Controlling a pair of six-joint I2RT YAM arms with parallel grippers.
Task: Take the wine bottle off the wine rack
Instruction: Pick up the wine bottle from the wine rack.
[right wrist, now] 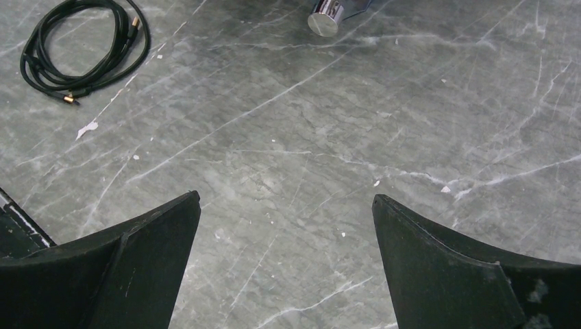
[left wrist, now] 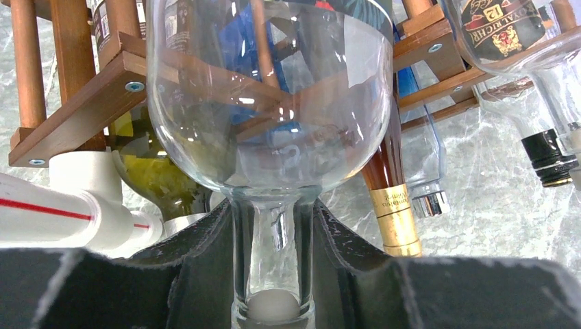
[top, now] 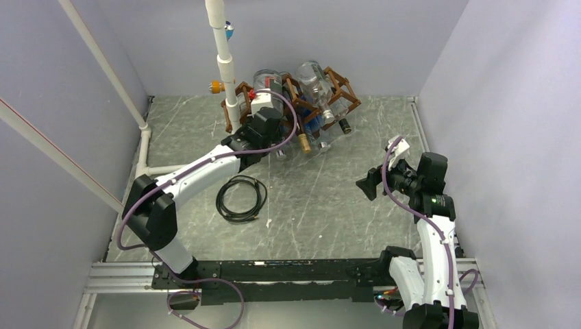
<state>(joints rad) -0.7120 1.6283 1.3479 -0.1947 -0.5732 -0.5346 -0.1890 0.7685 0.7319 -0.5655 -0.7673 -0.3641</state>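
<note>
**White Shells, Black Joints, Purple Cables**

The left arm (top: pixel 199 171) and right arm (top: pixel 430 264), bolted to a black base rail (top: pixel 274 274), wore white link shells and black joint housings, with a purple cable looped along each. Farthest from the rail, the left fingers (left wrist: pixel 171 288) and right fingers (right wrist: pixel 123 274) were matte black wedges, scuffed and speckled.

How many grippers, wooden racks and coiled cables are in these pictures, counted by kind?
Grippers: 2, the left gripper shut on the clear bottle, the right gripper open
Wine rack: 1
Coiled black cable: 1
Total: 4
</note>
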